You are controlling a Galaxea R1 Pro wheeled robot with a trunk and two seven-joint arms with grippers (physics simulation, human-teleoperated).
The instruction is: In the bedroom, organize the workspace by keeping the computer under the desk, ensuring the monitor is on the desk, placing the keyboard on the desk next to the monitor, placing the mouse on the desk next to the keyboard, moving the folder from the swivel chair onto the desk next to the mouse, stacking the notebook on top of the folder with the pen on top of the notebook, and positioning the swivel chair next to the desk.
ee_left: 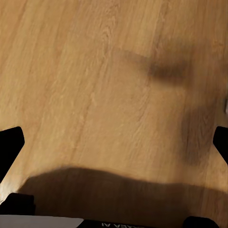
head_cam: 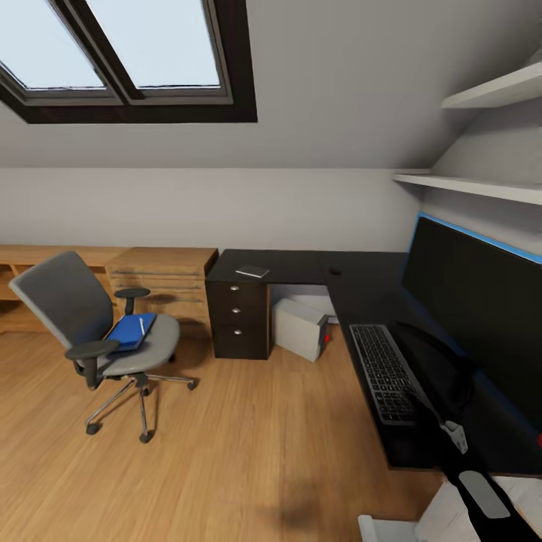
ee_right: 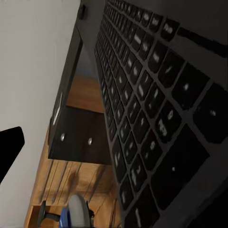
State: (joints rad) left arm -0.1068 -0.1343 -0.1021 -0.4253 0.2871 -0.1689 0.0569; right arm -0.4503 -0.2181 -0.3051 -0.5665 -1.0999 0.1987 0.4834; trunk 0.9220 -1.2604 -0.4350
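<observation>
The grey swivel chair [head_cam: 75, 324] stands on the floor left of the black desk [head_cam: 301, 265], with the blue folder [head_cam: 128, 332] and the white pen [head_cam: 141, 326] on its seat. On the desk lie the dark notebook [head_cam: 252, 271], the small mouse [head_cam: 335, 271] and the keyboard [head_cam: 384, 373] in front of the monitor [head_cam: 482, 301]. The grey computer [head_cam: 301, 329] sits under the desk. My right gripper [head_cam: 429, 406] hovers low over the keyboard [ee_right: 142, 118], open, one finger [ee_right: 10, 145] showing. My left gripper [ee_left: 114, 142] hangs open and empty over the wooden floor [ee_left: 95, 71].
A light wooden drawer unit [head_cam: 162, 282] stands against the back wall between chair and desk. The desk's three drawers [head_cam: 239, 310] face the room. Shelves [head_cam: 482, 184] hang above the monitor. Bare wood floor [head_cam: 248, 452] stretches between me and the chair.
</observation>
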